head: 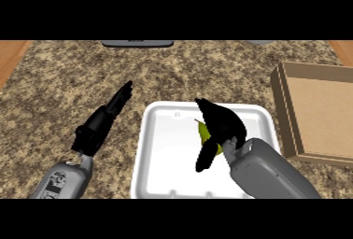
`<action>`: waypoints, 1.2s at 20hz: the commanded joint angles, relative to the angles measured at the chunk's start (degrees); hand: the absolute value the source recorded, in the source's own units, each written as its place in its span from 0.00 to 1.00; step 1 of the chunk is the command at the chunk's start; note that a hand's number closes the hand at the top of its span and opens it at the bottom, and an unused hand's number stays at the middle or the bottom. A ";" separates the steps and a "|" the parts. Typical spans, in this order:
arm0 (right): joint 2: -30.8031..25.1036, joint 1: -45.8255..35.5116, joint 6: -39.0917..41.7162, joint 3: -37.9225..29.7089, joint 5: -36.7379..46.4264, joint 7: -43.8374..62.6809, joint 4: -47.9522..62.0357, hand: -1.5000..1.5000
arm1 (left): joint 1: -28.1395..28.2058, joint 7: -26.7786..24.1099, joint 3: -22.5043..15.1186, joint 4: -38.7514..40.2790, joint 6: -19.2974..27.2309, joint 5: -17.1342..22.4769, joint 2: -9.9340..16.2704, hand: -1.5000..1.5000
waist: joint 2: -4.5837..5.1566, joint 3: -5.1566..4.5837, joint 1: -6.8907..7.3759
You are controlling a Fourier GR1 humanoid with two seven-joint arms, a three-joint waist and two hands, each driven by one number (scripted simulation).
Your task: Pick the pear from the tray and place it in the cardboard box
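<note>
Pear [205,134] under open right hand [222,122], on tray [165,154]

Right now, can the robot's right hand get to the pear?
Probably yes: the right hand is already over the white tray, open just above the yellow-green pear, with nothing between them.

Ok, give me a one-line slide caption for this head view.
Right hand reaches down to the pear on the white tray; cardboard box waits at right, left hand open.
</note>
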 commanded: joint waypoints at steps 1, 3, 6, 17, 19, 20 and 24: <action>1.96 -0.10 2.96 -2.52 3.63 -0.59 3.12 0.00 | -1.79 -1.31 -0.40 3.20 1.18 -3.62 -3.05 0.50 | 0.04 0.00 -0.08; 3.53 -0.94 4.20 -3.11 3.44 2.38 2.81 0.00 | 5.68 0.68 0.42 -6.60 -1.25 -0.78 0.12 0.50 | -0.07 0.00 0.36; 2.82 3.46 5.88 -2.32 5.22 1.86 -1.02 0.00 | 4.70 2.52 0.79 -6.79 -1.24 -2.16 -0.68 0.50 | -0.10 0.01 0.05; 6.53 5.65 8.75 -4.51 9.98 -4.15 7.37 0.00 | 1.61 2.90 3.54 -4.16 -4.24 -3.23 -1.92 0.50 | -0.02 0.01 0.07; 9.85 6.20 8.47 -4.80 11.41 -1.71 6.60 0.00 | -0.21 3.55 3.86 -4.10 -3.04 -5.00 -3.14 0.50 | -0.03 0.00 -0.03; 9.59 5.15 10.71 -6.77 10.67 -0.11 5.89 0.00 | 2.48 2.41 2.99 -4.11 -2.87 -5.41 -3.93 0.50 | -0.04 0.00 -0.01; 6.94 10.45 8.65 -5.33 14.46 -8.05 7.39 0.00 | -0.99 -0.15 4.47 2.00 -4.64 -5.47 -4.49 0.50 | 0.04 0.00 -0.29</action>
